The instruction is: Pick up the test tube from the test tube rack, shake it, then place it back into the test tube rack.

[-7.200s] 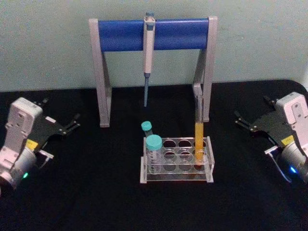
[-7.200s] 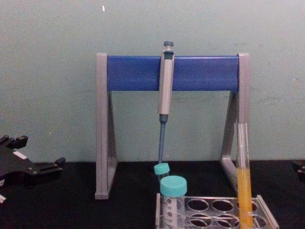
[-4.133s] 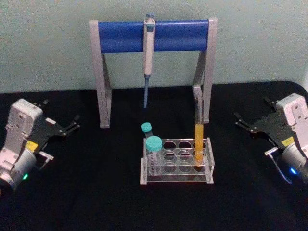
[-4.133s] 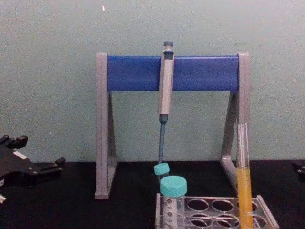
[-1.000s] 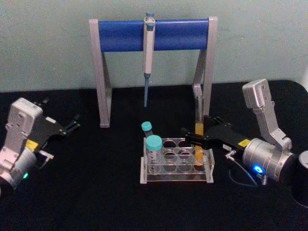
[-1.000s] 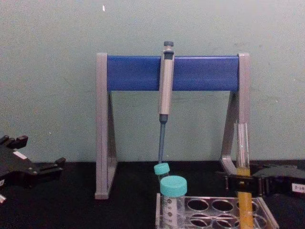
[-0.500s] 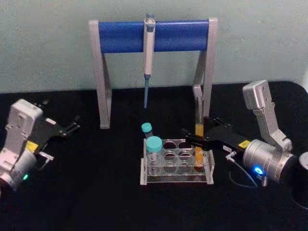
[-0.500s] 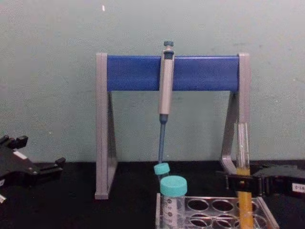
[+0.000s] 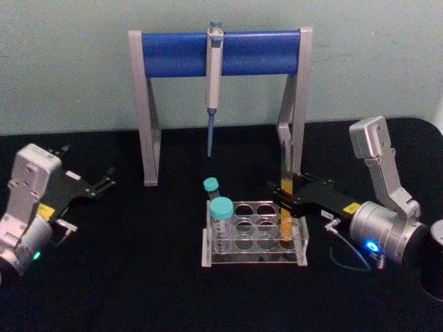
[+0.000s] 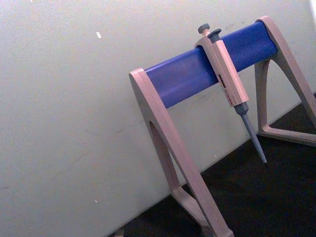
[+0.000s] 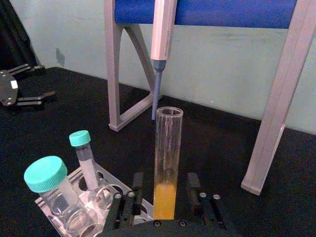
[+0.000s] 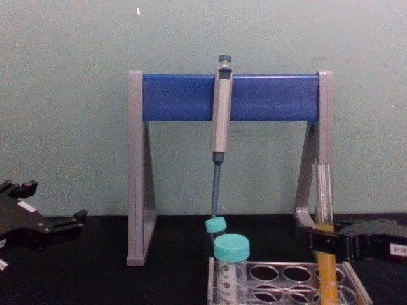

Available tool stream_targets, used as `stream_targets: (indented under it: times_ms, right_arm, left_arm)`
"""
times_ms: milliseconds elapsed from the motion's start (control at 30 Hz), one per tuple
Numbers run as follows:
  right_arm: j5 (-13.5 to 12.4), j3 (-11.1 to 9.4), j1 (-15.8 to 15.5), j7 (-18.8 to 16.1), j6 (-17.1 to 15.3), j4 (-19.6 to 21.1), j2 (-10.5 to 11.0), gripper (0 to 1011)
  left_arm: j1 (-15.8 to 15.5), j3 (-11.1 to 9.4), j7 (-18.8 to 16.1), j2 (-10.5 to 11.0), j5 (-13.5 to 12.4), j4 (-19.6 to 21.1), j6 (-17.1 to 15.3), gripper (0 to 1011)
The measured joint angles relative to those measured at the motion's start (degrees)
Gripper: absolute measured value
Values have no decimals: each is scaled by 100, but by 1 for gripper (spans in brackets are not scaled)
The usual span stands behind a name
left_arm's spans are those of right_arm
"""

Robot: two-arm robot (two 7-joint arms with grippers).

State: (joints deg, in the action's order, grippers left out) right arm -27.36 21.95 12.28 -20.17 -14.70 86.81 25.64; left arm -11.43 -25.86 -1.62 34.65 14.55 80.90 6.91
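The test tube [image 9: 285,227], tall clear glass with orange-yellow liquid low down, stands upright in a right-hand hole of the clear test tube rack [image 9: 252,257]. My right gripper [image 9: 280,197] reaches in from the right at the tube's mid height. In the right wrist view the test tube [image 11: 168,148] rises between the fingers [image 11: 138,185], with a narrow gap on each side, so the right gripper [image 11: 165,180] is open. The chest view shows the same gripper [image 12: 324,244] level with the top of the liquid in the test tube [image 12: 325,190]. My left gripper [image 9: 107,178] is parked open at the far left.
A grey-and-blue pipette stand [image 9: 221,50] with a hanging pipette [image 9: 213,76] rises right behind the rack; its right leg [image 9: 294,138] is close behind the tube. Two teal-capped tubes [image 9: 221,206] occupy the rack's left side. Black tabletop lies on both sides.
From parked at the far right, my right gripper came in to the tube, then in the last second began closing on it. The tube stays in the rack. The left arm is still.
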Motion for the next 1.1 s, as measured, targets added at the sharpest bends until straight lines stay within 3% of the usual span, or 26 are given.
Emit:
stream_targets:
  times_ms: [367, 833, 1100]
  right_arm:
    - [0, 0, 0, -1, 6, 0, 0, 238]
    - [1, 0, 0, 0, 7, 0, 0, 227]
    - [95, 19, -61, -65, 227, 70, 33, 227]
  left_arm:
    - [0, 0, 0, 0, 0, 0, 0, 1002]
    - [0, 0, 0, 0, 0, 0, 0, 1001]
    - [0, 0, 0, 0, 0, 0, 0, 1001]
